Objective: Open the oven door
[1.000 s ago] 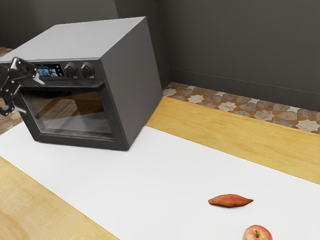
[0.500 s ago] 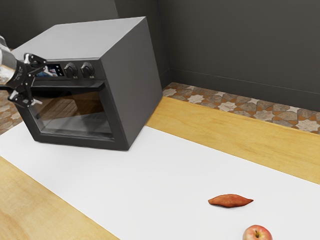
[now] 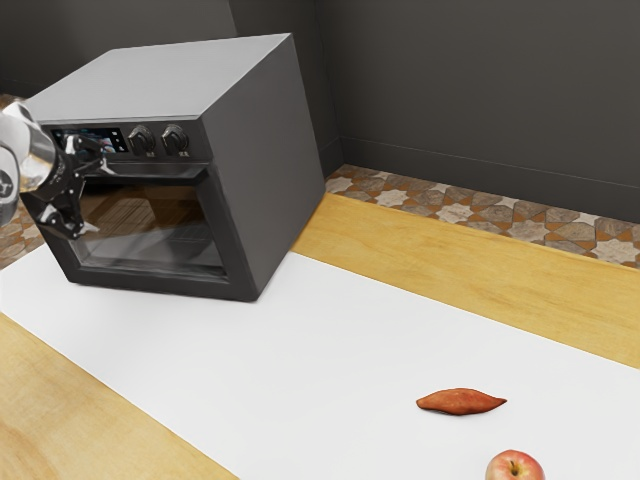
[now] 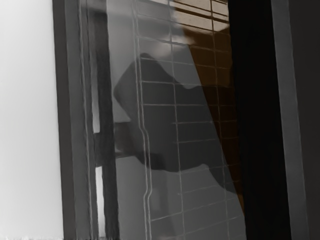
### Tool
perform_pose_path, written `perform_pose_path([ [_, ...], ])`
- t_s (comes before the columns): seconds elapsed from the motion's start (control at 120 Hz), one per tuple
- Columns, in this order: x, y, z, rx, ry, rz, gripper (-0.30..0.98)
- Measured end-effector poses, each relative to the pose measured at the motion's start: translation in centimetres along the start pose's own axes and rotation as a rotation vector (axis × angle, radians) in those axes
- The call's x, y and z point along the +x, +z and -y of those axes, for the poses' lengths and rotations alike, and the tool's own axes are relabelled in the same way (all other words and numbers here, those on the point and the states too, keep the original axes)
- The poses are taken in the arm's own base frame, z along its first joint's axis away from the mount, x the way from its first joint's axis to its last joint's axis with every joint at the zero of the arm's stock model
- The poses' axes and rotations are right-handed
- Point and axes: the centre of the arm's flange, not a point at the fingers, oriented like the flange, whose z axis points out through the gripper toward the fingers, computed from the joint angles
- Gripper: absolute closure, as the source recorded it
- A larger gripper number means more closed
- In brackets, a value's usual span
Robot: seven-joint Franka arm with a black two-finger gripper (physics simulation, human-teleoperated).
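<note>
From the exterior view's left, we have our gripper (image 3: 98, 198) before the upper part of the oven door (image 3: 150, 284), its fingers spread apart near the handle (image 3: 170, 172). The door is closed, on the front of the toaster oven (image 3: 265, 160), which straddles the white mat's (image 3: 330, 350) far edge, its back on the wooden table (image 3: 420, 240). Right of the two knobs' (image 3: 175, 140) side, we see a sweet potato (image 3: 460, 402) inward from that edge, then an apple (image 3: 515, 467) just beside it, nearer us.
</note>
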Motion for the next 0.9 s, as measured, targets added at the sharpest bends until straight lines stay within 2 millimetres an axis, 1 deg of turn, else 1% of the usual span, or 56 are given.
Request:
perform_pose_path([
  [0.05, -0.1, -0.3, 1.5, 0.008, -0.014, 0.007, 0.00],
  [0.117, 0.0, -2.2, 4.3, 0.008, -0.035, 0.013, 0.00],
  [0.175, -0.1, -4.1, 7.9, 0.010, -0.056, 0.011, 0.00],
  [0.25, -1.9, -7.5, 13.4, -0.009, -0.061, -0.009, 0.00],
  [0.308, -2.5, -10.0, 17.6, -0.042, -0.081, -0.033, 0.00],
  [0.342, -2.9, -11.3, 19.2, -0.067, -0.085, -0.045, 0.00],
  [0.383, -3.2, -12.2, 20.1, -0.086, -0.085, -0.055, 0.00],
  [0.4, -3.5, -12.4, 20.1, -0.092, -0.079, -0.058, 0.00],
  [0.417, -3.8, -12.9, 19.7, -0.099, -0.067, -0.064, 0.00],
  [0.433, -4.1, -13.8, 18.6, -0.109, -0.048, -0.074, 0.00],
  [0.45, -4.5, -15.3, 16.6, -0.122, -0.023, -0.078, 0.00],
  [0.467, -5.4, -16.2, 14.3, -0.118, 0.011, -0.059, 0.00],
  [0.508, -9.1, -17.7, 8.5, -0.106, 0.118, 0.016, 0.01],
  [0.517, -9.9, -17.9, 7.1, -0.102, 0.138, 0.029, 0.01],
  [0.542, -12.4, -19.0, 1.4, -0.091, 0.212, 0.074, 0.01],
  [0.558, -14.3, -19.2, -1.3, -0.074, 0.259, 0.105, 0.01],
  [0.575, -16.2, -19.1, -3.0, -0.049, 0.301, 0.133, 0.00],
  [0.6, -18.6, -18.6, -4.4, -0.003, 0.352, 0.169, 0.00],
  [0.633, -20.8, -17.8, -5.1, 0.063, 0.400, 0.203, 0.00],
  [0.675, -23.0, -17.1, -5.0, 0.137, 0.451, 0.236, 0.00],
  [0.767, -28.2, -17.4, -3.2, 0.251, 0.574, 0.302, 0.00],
  [0.817, -31.6, -18.1, -1.8, 0.294, 0.669, 0.305, 0.00],
  [0.842, -32.6, -18.3, -1.3, 0.312, 0.706, 0.301, 0.00],
  [0.9, -33.7, -18.0, -0.5, 0.355, 0.762, 0.295, 0.00],
])
